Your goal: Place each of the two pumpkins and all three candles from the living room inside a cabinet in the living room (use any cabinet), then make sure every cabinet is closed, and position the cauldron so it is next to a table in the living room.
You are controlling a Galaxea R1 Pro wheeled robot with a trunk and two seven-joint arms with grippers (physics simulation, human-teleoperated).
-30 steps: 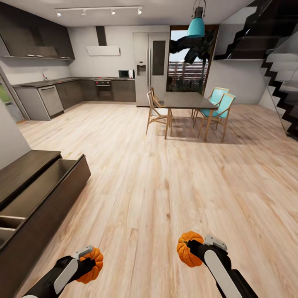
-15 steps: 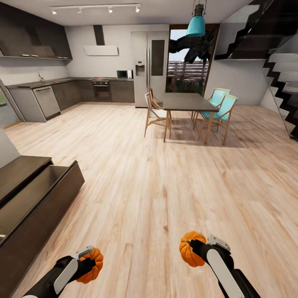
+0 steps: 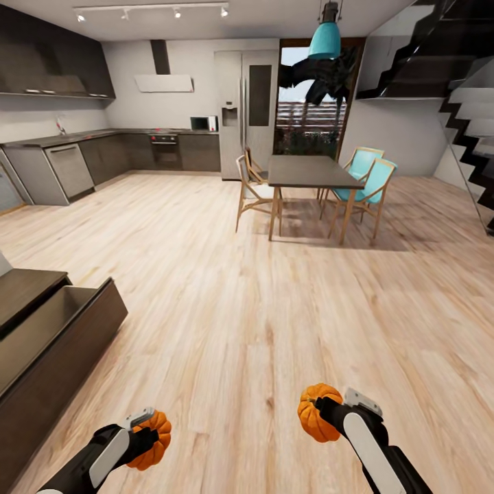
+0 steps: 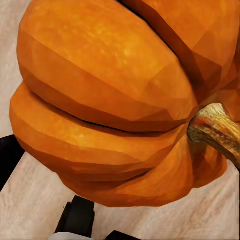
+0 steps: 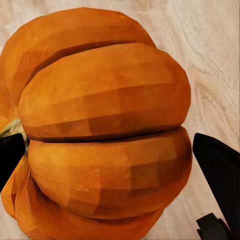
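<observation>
One pumpkin (image 3: 152, 439) is clamped in the left gripper (image 3: 145, 433), another (image 3: 317, 412) in the right gripper (image 3: 328, 414); carriage to the open cabinet (image 3: 55, 329) is judged next.

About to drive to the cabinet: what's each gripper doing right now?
Left gripper: shut on a pumpkin.
Right gripper: shut on the other pumpkin.

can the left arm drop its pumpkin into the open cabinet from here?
Probably not yet. The left gripper holds its pumpkin over bare floor, apart from the open cabinet off to its left; the base likely needs to close in.
</observation>
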